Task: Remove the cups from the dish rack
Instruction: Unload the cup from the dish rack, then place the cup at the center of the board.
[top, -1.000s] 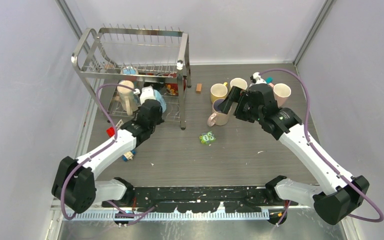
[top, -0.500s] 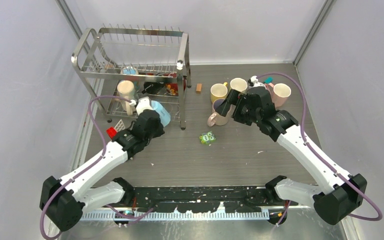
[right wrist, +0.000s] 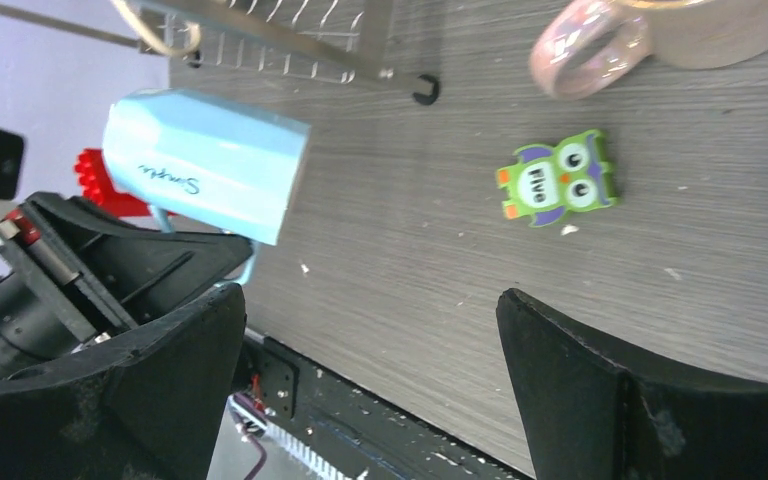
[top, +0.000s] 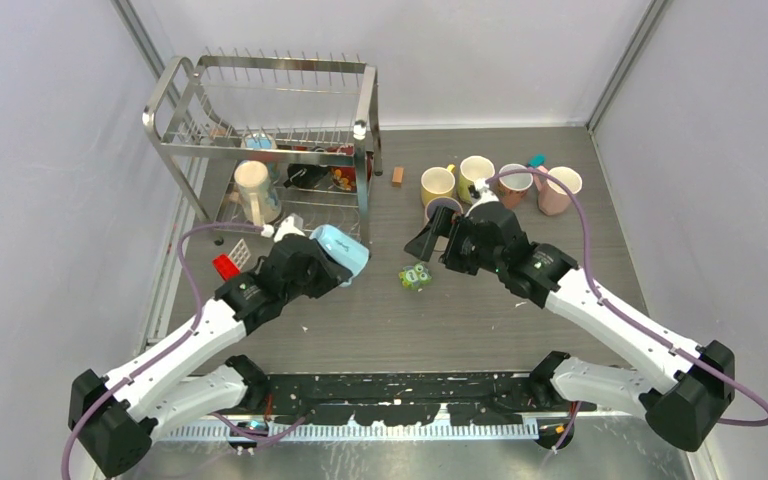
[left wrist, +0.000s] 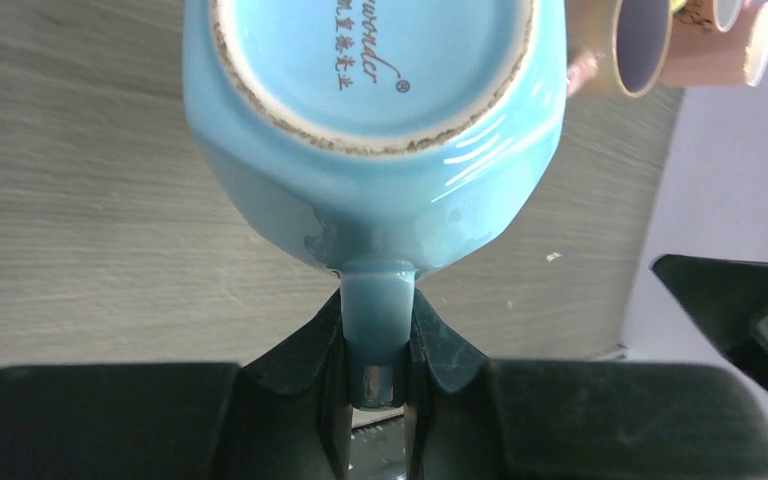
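Observation:
My left gripper [top: 310, 265] is shut on the handle of a light blue cup [top: 341, 248], carried on its side just off the front right corner of the dish rack [top: 260, 110]. In the left wrist view the cup's base [left wrist: 375, 60] faces the camera and the fingers [left wrist: 310, 345] pinch the handle. My right gripper [top: 430, 240] stands open and empty, facing the blue cup [right wrist: 205, 165]. A cream cup [top: 252, 185] stands in the rack's lower tier. On the table stand yellow [top: 437, 183], lime [top: 476, 168] and two pink cups [top: 563, 188].
A green owl block [top: 415, 275] lies between the two grippers, also the owl [right wrist: 556, 180] in the right wrist view. A red block [top: 225, 265] lies by the rack's front left, a small orange block [top: 397, 176] by its right post. Another cup's pink handle [right wrist: 590, 50] lies close.
My left arm has drawn the blue cup out of the rack, rightward and toward the near edge. My right arm has swung left and nearer, away from the standing cups, jaws still open.

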`<state>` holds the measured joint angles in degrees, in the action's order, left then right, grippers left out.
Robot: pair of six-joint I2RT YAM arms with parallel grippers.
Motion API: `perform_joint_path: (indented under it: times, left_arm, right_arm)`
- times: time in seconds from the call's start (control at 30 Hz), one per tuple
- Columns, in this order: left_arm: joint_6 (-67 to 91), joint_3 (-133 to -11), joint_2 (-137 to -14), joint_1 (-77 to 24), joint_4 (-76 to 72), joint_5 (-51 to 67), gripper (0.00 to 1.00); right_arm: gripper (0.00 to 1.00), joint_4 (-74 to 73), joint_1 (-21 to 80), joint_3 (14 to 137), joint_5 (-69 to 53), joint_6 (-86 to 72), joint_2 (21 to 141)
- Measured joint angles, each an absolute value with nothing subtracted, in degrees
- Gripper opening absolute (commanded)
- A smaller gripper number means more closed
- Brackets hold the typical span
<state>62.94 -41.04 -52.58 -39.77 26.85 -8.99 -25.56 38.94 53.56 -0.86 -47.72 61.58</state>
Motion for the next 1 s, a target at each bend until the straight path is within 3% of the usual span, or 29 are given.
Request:
perform_joint_path:
  times: [0.37,1.0]
  left_arm:
    - [79.0,-37.2,-51.2,-40.6,18.3,-0.7,0.0]
    - [93.0,-31.9,-52.9,-41.9,-2.7,5.2,0.0]
  right_arm:
    - [0.99,-14.0,42.0,49.4,-3.2,-55.1,61.6]
    - [0.63,1.8,42.0,48.1,-11.6,-63.0,68.6]
